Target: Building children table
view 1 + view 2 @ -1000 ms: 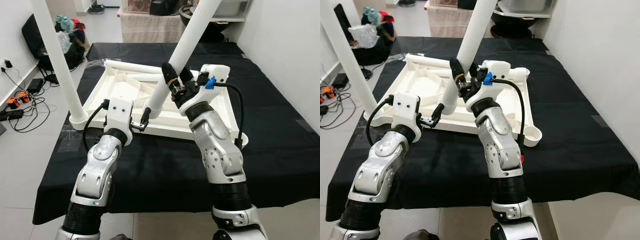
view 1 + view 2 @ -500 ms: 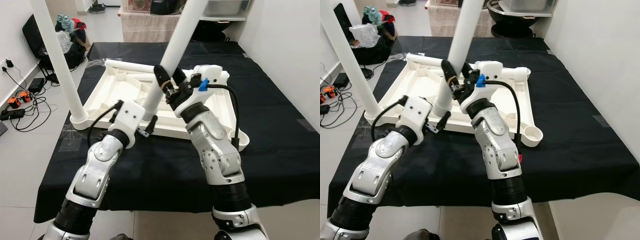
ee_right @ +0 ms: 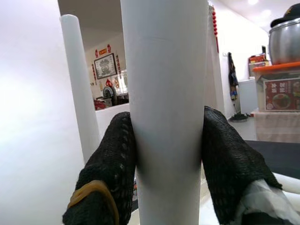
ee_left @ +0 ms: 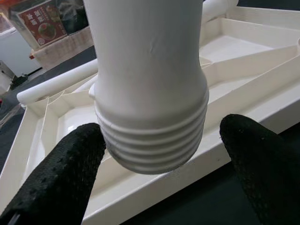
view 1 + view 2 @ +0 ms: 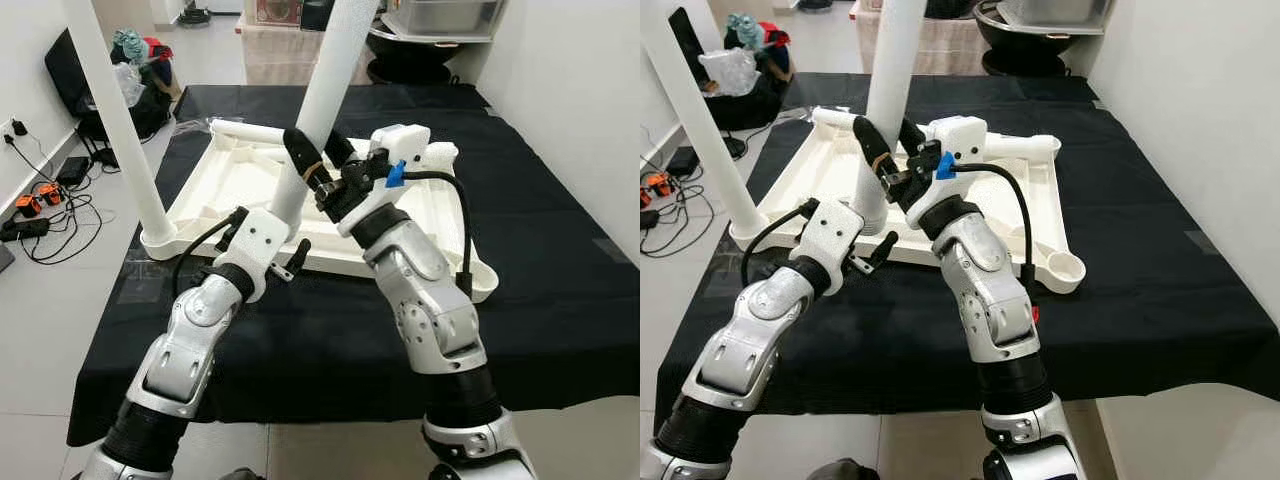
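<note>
Table leg is up off the upturned tabletop, its threaded end hanging between my left gripper fingers, which are spread wide and not touching it. Higher up, my right gripper is clamped on the shaft, tilted. To the left, another leg stands in its corner socket. Risk: threads going in crooked and binding, or the smooth shaft slipping through my grip.

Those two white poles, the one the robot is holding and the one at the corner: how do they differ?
The held leg leans, its threaded end bare above the tabletop; the corner leg stands seated in its socket. The right gripper clamps the held leg; nothing touches the corner leg. Both are white, round and smooth.
</note>
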Controlling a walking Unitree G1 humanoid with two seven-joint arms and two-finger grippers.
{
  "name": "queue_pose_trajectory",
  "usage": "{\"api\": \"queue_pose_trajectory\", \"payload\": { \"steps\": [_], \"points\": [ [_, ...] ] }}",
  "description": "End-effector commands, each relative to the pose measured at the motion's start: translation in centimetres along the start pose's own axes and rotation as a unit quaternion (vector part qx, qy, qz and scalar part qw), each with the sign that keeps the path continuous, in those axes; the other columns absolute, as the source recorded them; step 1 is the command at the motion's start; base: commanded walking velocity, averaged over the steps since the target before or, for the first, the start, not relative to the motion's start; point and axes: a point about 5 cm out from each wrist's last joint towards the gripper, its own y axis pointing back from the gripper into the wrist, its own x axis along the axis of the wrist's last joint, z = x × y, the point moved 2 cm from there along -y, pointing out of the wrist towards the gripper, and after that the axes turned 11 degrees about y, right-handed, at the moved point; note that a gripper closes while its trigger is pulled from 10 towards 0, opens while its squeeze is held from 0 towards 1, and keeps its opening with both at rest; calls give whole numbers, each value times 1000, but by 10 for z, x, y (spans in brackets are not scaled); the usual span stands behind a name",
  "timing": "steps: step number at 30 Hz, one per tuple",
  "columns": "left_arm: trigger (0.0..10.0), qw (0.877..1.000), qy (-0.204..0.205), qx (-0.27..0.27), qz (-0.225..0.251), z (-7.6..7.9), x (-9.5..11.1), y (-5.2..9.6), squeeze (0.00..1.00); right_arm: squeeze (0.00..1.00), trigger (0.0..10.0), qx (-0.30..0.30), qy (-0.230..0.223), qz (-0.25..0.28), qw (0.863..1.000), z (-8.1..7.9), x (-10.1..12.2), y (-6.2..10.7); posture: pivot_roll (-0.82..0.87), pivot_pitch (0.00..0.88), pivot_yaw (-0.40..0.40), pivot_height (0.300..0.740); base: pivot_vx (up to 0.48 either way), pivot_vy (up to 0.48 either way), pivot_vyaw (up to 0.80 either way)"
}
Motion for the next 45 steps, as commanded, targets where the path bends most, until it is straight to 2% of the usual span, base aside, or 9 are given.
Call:
{"api": "queue_pose_trajectory", "payload": {
  "steps": [1, 10, 17, 27, 28, 41, 42, 44, 45],
  "points": [
    [10000, 1000, -6, -3, -2, -2, -4, 2, 0, 0, 0, 17, -6, 9, 1000, -5, 5, 1, 20, 6, -53, 740, 0, 0, 0],
    [10000, 1000, -8, -21, 10, 7, 0, 0, 0, 0, 0, 38, -11, 3, 999, -13, 3, 3, 20, 8, -54, 740, 0, 0, 0],
    [10000, 1000, -7, -16, 11, 5, 0, -1, 0, 0, 0, 51, -19, -4, 998, -20, 0, 7, 17, 11, -51, 740, 0, 0, 0],
    [10000, 1000, -4, -16, 10, 4, -2, -1, 0, 0, 0, 51, -23, -4, 998, -21, 1, 8, 18, 12, -51, 740, 0, 0, 0],
    [0, 1000, -4, -14, 13, 4, -2, -1, 0, 0, 0, 52, -24, -3, 998, -21, 2, 7, 14, 12, -52, 740, 0, 0, 0],
    [157, 1000, -7, -3, 17, 2, -3, 0, 0, 0, 0, 30, -25, -3, 999, -10, 5, 4, 13, 13, -53, 740, 0, 0, 0],
    [10000, 1000, -7, -1, 14, 2, -4, -1, 0, 0, 10000, 23, -25, -5, 999, -8, 5, 3, 13, 13, -53, 740, 0, 0, 0],
    [10000, 1000, -10, 0, 13, 1, -3, -1, 0, 0, 10000, 17, -24, -6, 1000, -6, 5, 2, 13, 13, -53, 740, 0, 0, 0],
    [10000, 1000, -15, 2, 14, 1, -2, -2, 0, 1000, 10000, 14, -24, -6, 1000, -5, 5, 2, 13, 12, -53, 740, 0, 0, 0]
  ]
}}
